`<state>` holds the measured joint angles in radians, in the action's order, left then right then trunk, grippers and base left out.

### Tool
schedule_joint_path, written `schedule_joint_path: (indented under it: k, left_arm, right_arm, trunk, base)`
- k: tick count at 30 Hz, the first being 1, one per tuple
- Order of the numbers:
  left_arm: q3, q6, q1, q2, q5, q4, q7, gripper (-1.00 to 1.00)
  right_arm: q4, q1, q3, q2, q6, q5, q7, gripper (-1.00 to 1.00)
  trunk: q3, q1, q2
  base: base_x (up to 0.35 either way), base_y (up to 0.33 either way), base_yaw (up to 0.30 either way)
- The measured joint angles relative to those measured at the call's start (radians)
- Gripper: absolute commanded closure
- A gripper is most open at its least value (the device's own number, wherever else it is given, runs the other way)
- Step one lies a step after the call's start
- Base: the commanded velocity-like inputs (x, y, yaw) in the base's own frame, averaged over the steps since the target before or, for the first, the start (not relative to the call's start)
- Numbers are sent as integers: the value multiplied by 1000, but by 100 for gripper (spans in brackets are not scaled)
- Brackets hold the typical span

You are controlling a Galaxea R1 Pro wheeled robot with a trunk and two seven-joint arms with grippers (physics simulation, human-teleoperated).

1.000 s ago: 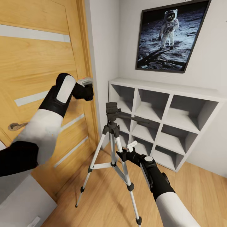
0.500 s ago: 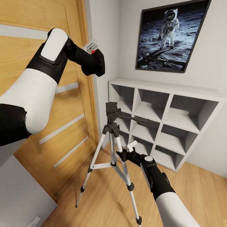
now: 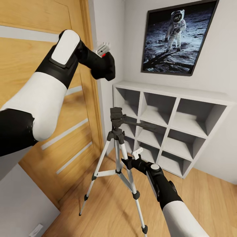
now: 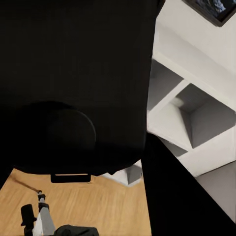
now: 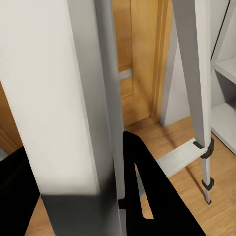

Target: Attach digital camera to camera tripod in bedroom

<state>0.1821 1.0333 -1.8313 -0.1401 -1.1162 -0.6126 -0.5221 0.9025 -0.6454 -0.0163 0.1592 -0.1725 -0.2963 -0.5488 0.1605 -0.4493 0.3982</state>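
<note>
Digital camera, small, rigid and probably light, is held clamped in the left hand high above the camera tripod. A tripod leg is gripped by the right hand; the lens is best avoided.

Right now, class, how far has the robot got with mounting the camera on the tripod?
Done: the digital camera is picked up, gripped in the left gripper. In hand: it is held high above the camera tripod, whose leg the right gripper appears to steady. Left: lowering the camera onto the empty tripod head and attaching it.
</note>
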Motion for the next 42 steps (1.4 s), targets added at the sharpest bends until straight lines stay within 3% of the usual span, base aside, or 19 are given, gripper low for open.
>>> schedule_joint_path:
  k: [3, 5, 7, 11, 19, 20, 21, 23, 24, 25, 26, 30, 31, 32, 33, 40, 41, 42]
  left_arm:
    - [2, -1, 0, -8, 11, -16, -55, 100]
    - [11, 0, 0, -16, 22, -34, -138, 100]
    - [22, 1, 0, -20, 22, -41, -198, 100]
    - [45, 4, 1, -25, 8, -43, -261, 100]
    - [92, 1, 8, -23, 4, -44, -231, 100]
    - [97, 0, 9, -22, -3, -46, -201, 100]
    - [102, -4, 9, -21, -16, -48, -120, 100]
    - [106, 0, 10, -20, -1, -48, -38, 100]
    - [110, -2, 10, -17, -8, -45, 54, 100]
    - [113, 0, 10, -13, 5, -41, 102, 100]
    - [122, 0, 10, 0, 15, -32, 194, 100]
    - [142, -2, 10, 40, 58, -13, 349, 100]
    - [156, -6, 10, 80, 80, 7, 462, 100]
    - [161, -3, 10, 91, 117, 15, 486, 100]
    - [162, -3, 10, 93, 100, 17, 494, 100]
    - [174, -5, 16, 96, 118, 28, 520, 100]
    - [196, -6, 18, 96, 123, 22, 522, 100]
    - [241, -6, 19, 96, 134, 11, 525, 100]
  right_arm:
    - [0, 0, 0, 0, 0, 1, 1, 100]
    - [0, 0, 1, 0, 0, 1, 1, 100]
    - [0, 0, 1, 0, 0, 1, 1, 100]
    - [0, 0, 1, 0, 0, 2, 1, 100]
    - [0, 0, 1, 0, 0, 1, 1, 100]
    - [0, 0, 1, 0, 0, 1, 0, 100]
    - [0, 0, 0, 0, 0, 0, 0, 100]
    - [0, 0, 0, 0, 0, 0, 0, 100]
    - [0, 0, 0, 0, 0, 1, 0, 100]
    - [0, 0, 0, 0, 0, 0, 0, 100]
    - [1, 0, 0, 0, -1, 1, 0, 100]
    - [0, 0, 0, 0, 0, 0, 0, 100]
    - [0, 0, 0, 0, -1, 0, 0, 100]
    - [2, 0, 0, 0, -2, 1, 0, 100]
    - [1, 0, 0, 0, -1, 0, 0, 100]
    - [1, 0, 0, 0, -1, 1, 0, 100]
    - [1, 0, 0, 0, -1, 1, 0, 100]
    - [1, 0, 0, 0, -1, 1, 0, 100]
  trunk:
    - [0, 0, 0]
    - [0, 0, 0]
    - [0, 0, 0]
    - [0, 0, 0]
    - [0, 0, 0]
    - [0, 0, 0]
    - [0, 0, 0]
    - [0, 0, 0]
    - [0, 0, 0]
    - [0, 0, 0]
    - [0, 0, 0]
    - [0, 0, 0]
    - [0, 0, 0]
    - [0, 0, 0]
    - [0, 0, 0]
    - [0, 0, 0]
    - [0, 0, 0]
    - [0, 0, 0]
  base:
    - [0, 0, 0]
    - [0, 0, 0]
    - [0, 0, 0]
    - [0, 0, 0]
    - [0, 0, 0]
    - [0, 0, 0]
    - [0, 0, 0]
    - [0, 0, 0]
    - [0, 0, 0]
    - [0, 0, 0]
    - [0, 0, 0]
    - [0, 0, 0]
    - [0, 0, 0]
    - [0, 0, 0]
    - [0, 0, 0]
    - [0, 0, 0]
    - [0, 0, 0]
    - [0, 0, 0]
